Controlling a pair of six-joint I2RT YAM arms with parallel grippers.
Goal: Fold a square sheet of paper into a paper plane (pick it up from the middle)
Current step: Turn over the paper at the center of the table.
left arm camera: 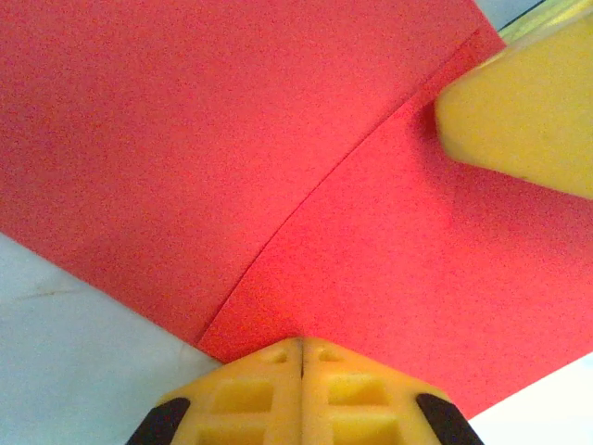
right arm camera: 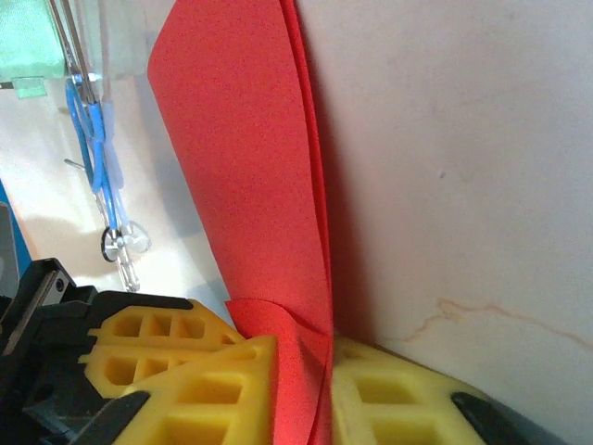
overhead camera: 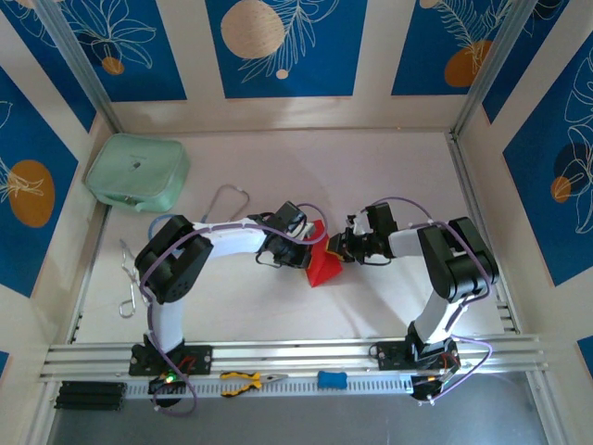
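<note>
At centre frame of the overhead view, the square sheet of paper [overhead camera: 321, 262], folded into a red wedge, stands on edge above the table [overhead camera: 389, 176] between the two arms. Its long axis runs from upper to lower frame. The left end effector [overhead camera: 296, 243] meets it from the left and the right end effector [overhead camera: 337, 247] from the right, so neither arm is the nearer: both are on the sheet.

The left wrist camera shows the left end effector [left arm camera: 301, 345] with its pads pressed together on a corner of the paper [left arm camera: 232, 139]. A curved fold edge sweeps to the upper right, where a yellow finger [left arm camera: 519, 120] of the other arm presses in.

The right wrist camera shows what that view hides: the right end effector [right arm camera: 301, 350] is closing on the doubled sheet [right arm camera: 250, 158], which rises straight up the frame from the fingertips, with a small curl at the pinch. A blue-handled tool [right arm camera: 93, 158] lies on the table at left.

The coming fold likely turns on this shared, opposed grip.
</note>
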